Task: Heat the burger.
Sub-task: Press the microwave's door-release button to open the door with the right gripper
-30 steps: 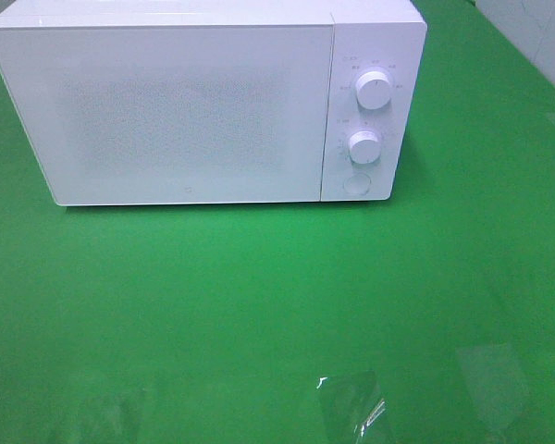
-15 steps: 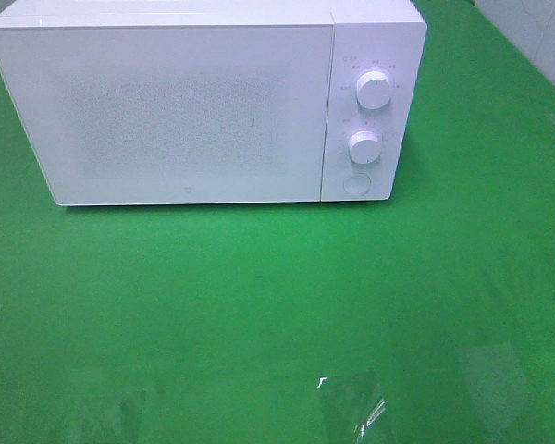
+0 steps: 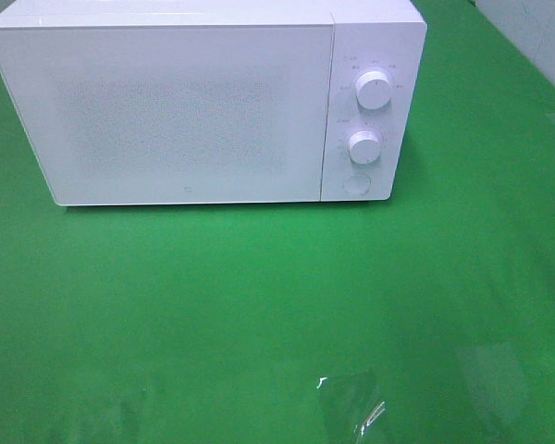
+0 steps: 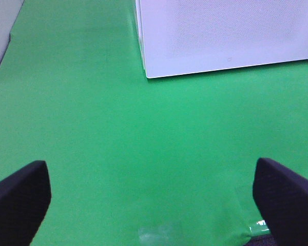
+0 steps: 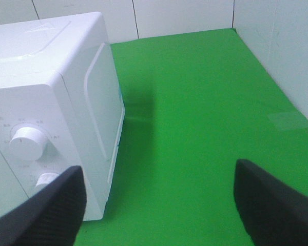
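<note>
Change: nothing you can see has moved since a second ago.
Left gripper (image 4: pixel 151 179): jaws spread wide, holding nothing, above the green table (image 4: pixel 92 128).
Microwave (image 3: pixel 185 111): door shut, with two knobs (image 3: pixel 375 90) and a round button (image 3: pixel 355 183) on its right panel.
Right gripper (image 5: pixel 156 179): jaws wide, empty, near the microwave's right side.
Burger: you cannot tell where it is.

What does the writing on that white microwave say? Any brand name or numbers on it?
No text here can be read with certainty.
Grey markings around the upper knob of the microwave: too small and blurred to read.
Grey markings around the lower knob: also unreadable.
Tiny mark low on the door: perhaps a logo, too small to tell.
</note>
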### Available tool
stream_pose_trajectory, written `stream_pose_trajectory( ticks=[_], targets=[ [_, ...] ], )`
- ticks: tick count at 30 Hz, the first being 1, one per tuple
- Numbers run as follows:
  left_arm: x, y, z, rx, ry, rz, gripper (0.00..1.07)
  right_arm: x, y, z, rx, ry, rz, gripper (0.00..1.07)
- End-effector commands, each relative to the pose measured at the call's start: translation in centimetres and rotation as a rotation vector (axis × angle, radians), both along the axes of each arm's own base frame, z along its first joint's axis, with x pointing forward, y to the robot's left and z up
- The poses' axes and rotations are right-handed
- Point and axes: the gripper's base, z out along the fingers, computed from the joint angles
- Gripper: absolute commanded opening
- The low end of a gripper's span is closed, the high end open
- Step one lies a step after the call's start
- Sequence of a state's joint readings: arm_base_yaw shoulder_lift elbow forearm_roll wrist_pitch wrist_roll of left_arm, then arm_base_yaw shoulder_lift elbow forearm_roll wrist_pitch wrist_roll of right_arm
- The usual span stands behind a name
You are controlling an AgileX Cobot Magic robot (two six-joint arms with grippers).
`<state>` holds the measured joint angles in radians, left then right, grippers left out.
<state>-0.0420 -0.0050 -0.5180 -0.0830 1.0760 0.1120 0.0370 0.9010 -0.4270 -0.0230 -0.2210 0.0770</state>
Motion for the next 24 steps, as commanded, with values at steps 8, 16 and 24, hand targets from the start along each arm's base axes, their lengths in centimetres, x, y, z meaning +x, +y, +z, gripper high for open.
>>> stream_pose_trajectory(
  ticks=[8, 16, 24],
  targets=[
    [-0.2, 0.0, 0.0, -0.007, -0.021, 0.001, 1.00, 3.6, 0.1, -2.2, -0.003, -0.042, 0.004, 0.76],
    [-0.2, 0.0, 0.0, -0.007, -0.021, 0.001, 1.00, 3.4, -0.4, -5.8, -0.026, -0.098, -0.057, 0.76],
    [-0.2, 0.0, 0.0, -0.007, -0.021, 0.001, 1.00, 2.3, 1.2, -8.0, -0.073, -0.094, -0.101, 0.76]
  ],
)
